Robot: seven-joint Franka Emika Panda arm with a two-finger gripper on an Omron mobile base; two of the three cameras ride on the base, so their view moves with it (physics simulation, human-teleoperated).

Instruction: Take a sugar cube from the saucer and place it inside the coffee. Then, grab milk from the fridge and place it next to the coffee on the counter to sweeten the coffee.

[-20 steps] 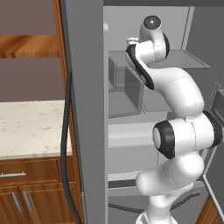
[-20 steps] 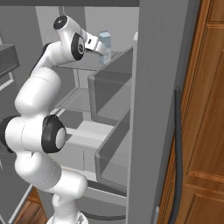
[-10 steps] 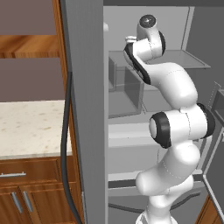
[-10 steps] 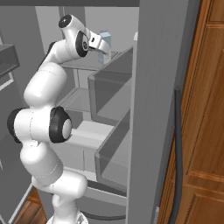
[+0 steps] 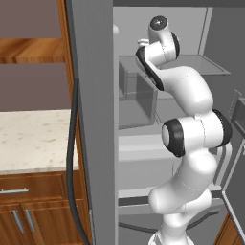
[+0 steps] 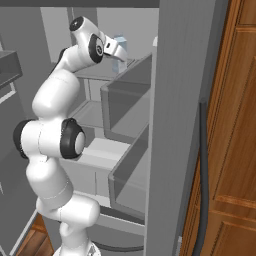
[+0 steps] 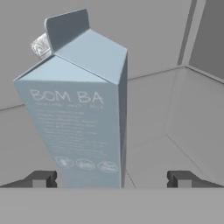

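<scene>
the job looks to be in its milk half: the milk (image 7: 81,109) stands upright on a fridge (image 5: 93,95) shelf, not yet held. the pincer (image 7: 111,179) gapes wide, its 2 tips either side of the carton's base. grasping and carrying it to the counter (image 5: 33,139) remain.

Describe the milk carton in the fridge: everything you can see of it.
The milk is a tall, slim, pale blue-grey carton with a gabled top and a silvery cap on one slope of the gable. Faint white lettering and small round icons mark its front face; it looks like coated card. It stands upright on a pale grey fridge shelf, well clear of the back wall. In the hand view it sits between the open claw fingertips, closer to one of them, with no contact visible. From the right base view its top peeks out beyond the claw.
</scene>
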